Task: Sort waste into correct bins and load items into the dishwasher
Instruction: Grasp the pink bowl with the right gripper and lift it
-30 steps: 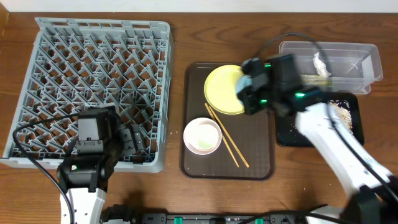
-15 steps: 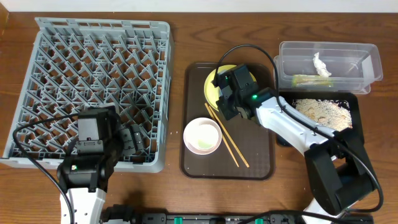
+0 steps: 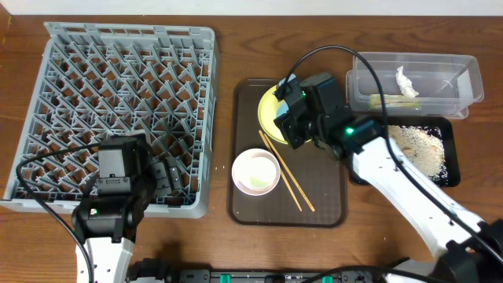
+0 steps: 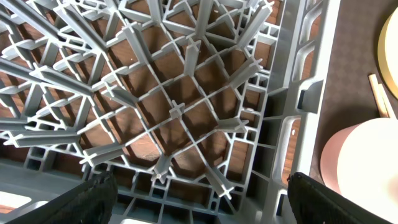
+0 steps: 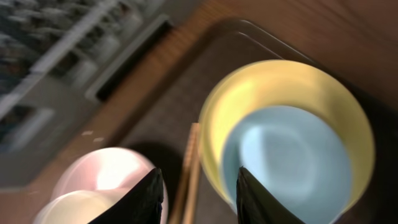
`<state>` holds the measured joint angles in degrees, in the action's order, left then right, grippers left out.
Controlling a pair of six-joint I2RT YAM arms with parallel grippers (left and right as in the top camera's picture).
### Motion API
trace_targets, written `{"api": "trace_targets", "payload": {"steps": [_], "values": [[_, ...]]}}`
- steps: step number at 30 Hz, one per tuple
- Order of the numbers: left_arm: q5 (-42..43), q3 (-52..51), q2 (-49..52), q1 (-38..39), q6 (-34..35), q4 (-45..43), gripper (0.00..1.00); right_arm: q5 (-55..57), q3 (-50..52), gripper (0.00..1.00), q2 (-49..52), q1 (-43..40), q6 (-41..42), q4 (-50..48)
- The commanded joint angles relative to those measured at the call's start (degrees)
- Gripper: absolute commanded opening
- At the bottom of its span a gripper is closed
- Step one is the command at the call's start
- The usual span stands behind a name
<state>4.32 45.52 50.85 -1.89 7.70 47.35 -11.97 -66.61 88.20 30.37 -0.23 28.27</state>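
From overhead, the right gripper (image 3: 289, 119) hangs over the yellow plate (image 3: 269, 104) at the far end of the brown tray (image 3: 322, 200) and hides most of what lies on the plate. The right wrist view, though blurred, shows it better: a light blue bowl (image 5: 289, 162) sits inside the plate, towards its right side. That view also shows the gripper's two dark fingers (image 5: 260, 199) parted, with nothing between them and the plate and bowl lying below the gap. On the same tray, the white bowl (image 3: 255, 171) sits nearer the front, with the wooden chopsticks (image 3: 288, 177) lying slantwise just to its right, one end near the plate. The overhead view alone takes in the right of the table. There the clear tub (image 3: 465, 79) holds the crumpled tissue (image 3: 405, 81) and the snack wrapper (image 3: 389, 101), whose print is too small to read. Just in front of the tub, the black tray (image 3: 452, 171) carries the beige crumbs (image 3: 420, 141). The grey dish rack (image 3: 130, 30) fills the left of the table, its cells bare in that view. The left wrist camera looks straight down into the rack's pegs near its right wall. It shows the left gripper (image 4: 205, 199) spread wide, one finger at each lower corner of the picture, gripping nothing, with the white bowl and the plate's rim at the right edge.
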Motion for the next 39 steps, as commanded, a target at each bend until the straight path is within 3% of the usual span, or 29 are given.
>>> {"api": "trace_targets", "payload": {"steps": [1, 11, 15, 19, 25, 29, 34, 37, 39], "values": [[0.2, 1.2, 0.0, -0.3, 0.3, -0.3, 0.89, -6.1, -0.1, 0.35, 0.9, 1.1, 2.5, 4.2], [0.2, 1.2, 0.0, -0.3, 0.3, -0.2, 0.89, -6.3, 0.0, 0.29, 7.6, 6.5, 4.5, 11.6], [0.2, 1.2, 0.0, -0.3, 0.3, -0.2, 0.89, -5.0, 0.0, 0.21, 10.5, 7.9, 5.9, 11.5], [0.2, 1.2, 0.0, -0.3, 0.3, -0.2, 0.89, -1.3, 0.0, 0.03, 12.2, 7.9, 9.2, 11.2], [2.2, 1.2, 0.0, -0.3, 0.3, -0.5, 0.89, -1.4, -1.0, 0.01, 10.6, 6.7, 9.2, 8.7], [10.1, 1.2, 0.0, -0.3, 0.3, -2.7, 0.89, -2.0, -4.8, 0.01, 7.0, 3.3, 9.2, 9.7], [29.9, 1.2, 0.7, -0.3, 0.4, -9.5, 0.89, -5.5, -8.1, 0.01, 2.0, -3.6, 10.5, 9.0], [38.4, 1.2, 2.4, -0.3, 3.0, -14.6, 0.89, -14.6, -8.1, 0.01, 0.9, -8.3, 12.6, 6.7], [45.1, 1.2, 4.7, -0.3, 4.1, -19.4, 0.89, -27.1, -8.0, 0.01, 1.4, -12.0, 13.5, 4.9]]}}
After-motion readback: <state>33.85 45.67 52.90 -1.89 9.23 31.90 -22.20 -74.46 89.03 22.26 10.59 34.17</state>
